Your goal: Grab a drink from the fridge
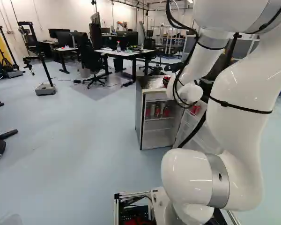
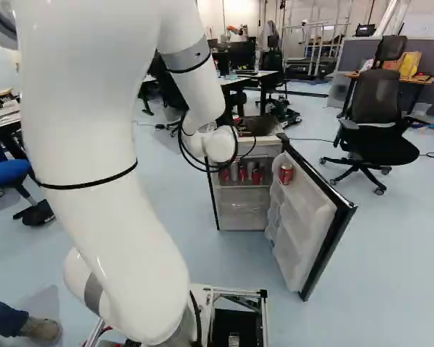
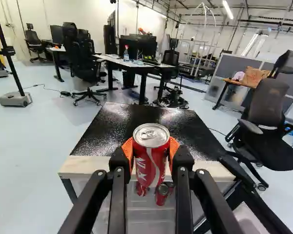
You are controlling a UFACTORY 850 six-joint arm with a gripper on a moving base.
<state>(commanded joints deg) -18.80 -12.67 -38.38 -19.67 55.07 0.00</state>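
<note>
Plainly, the tool [image 3: 152, 157] is gripping the red can [image 3: 149, 168] from two sides, the can's long axis upright, across the reach of the fingers. In the wrist view it stands before the glossy, pebbled black top [image 3: 136, 122] of the fridge [image 2: 242, 219], so backing away looks right (smooth metal might slide on ribbed orange pads [image 3: 127, 149]), clear of the open door [image 2: 304, 217].

Red can [image 3: 150, 156] upright in hand [image 3: 150, 153].
</note>
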